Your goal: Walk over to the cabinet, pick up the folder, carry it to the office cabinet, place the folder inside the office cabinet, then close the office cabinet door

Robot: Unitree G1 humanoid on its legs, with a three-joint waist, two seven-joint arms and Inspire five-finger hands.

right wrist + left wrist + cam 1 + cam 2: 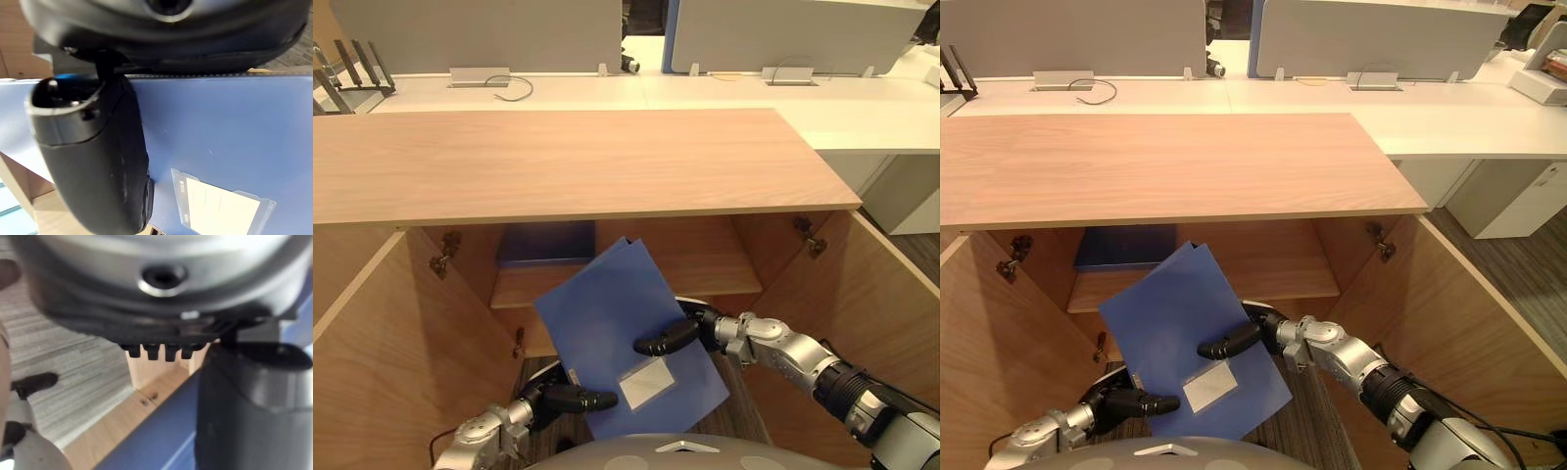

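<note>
Left hand (pixel 570 398) was open at folder's near corner, right hand (pixel 671 338) pinched its right edge; open cabinet (pixel 558 162) stood just behind folder.

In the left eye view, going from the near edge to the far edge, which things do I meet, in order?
left hand → blue folder → dark blue item on the inner shelf → wooden cabinet top → white desk → grey partition
</note>
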